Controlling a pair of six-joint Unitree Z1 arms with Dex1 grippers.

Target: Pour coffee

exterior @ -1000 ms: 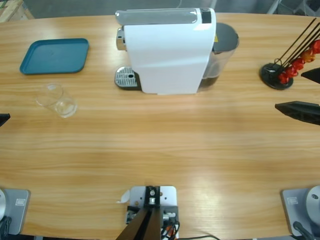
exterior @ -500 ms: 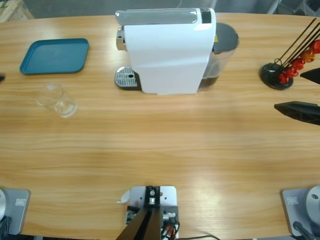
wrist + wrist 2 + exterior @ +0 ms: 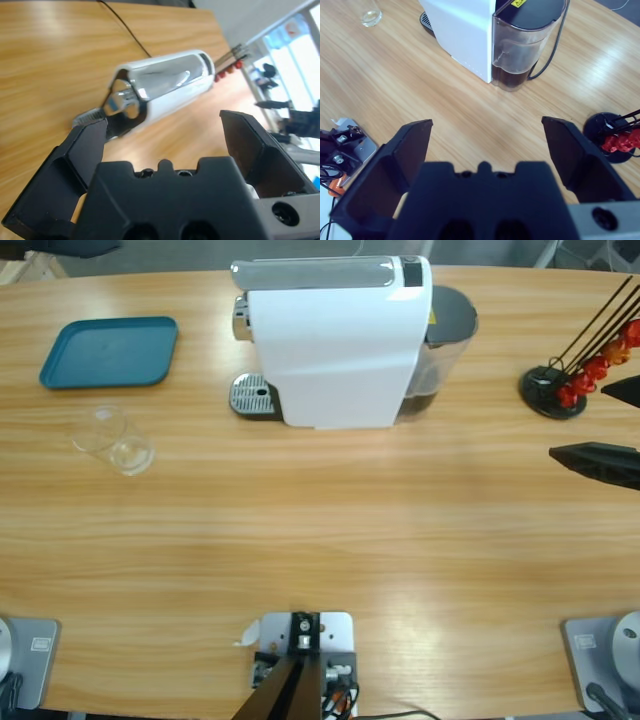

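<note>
No coffee shows anywhere. An empty clear tumbler (image 3: 112,440) stands on the table at the left, apart from both arms, and appears small in the right wrist view (image 3: 370,15). The white coffee machine (image 3: 335,340) stands at the back middle, its drip grate (image 3: 252,395) bare. My left gripper (image 3: 162,125) is open and raised, looking at the machine's (image 3: 160,82) spout end; only a dark piece of it (image 3: 75,246) shows at the high view's far left corner. My right gripper (image 3: 487,127) is open with nothing in it and hovers at the right edge (image 3: 578,421).
A teal tray (image 3: 110,352) lies at the back left. The machine's water tank (image 3: 527,45) faces the right gripper. A black capsule rack with red capsules (image 3: 560,390) stands at the back right, close to the right gripper's jaws, and shows again in the right wrist view (image 3: 617,140).
The dark tip of the left gripper has travelled from the middle of the left edge toward the far left corner. The right gripper, tumbler and machine have not moved.
</note>
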